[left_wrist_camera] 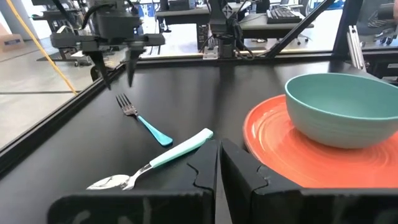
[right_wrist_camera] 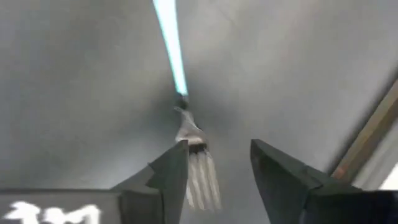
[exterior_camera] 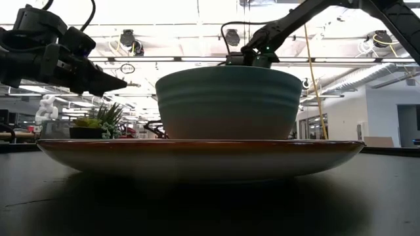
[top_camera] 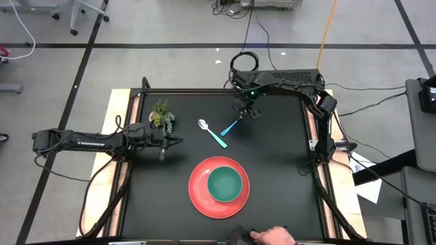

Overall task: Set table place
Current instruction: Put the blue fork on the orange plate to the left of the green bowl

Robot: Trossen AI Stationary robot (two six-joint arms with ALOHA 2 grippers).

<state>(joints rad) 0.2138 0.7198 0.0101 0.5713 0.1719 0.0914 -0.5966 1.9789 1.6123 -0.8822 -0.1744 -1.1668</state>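
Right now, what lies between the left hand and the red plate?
Only bare black table. In the high view, the left hand, shut, points toward the spoon; the red plate with its bowl sits apart from it.

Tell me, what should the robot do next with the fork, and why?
Probably the right gripper should drop straight down and close on the fork. Its fingers are open and hang right above the fork's prongs, and the fork lies flat on the table, away from the plate.
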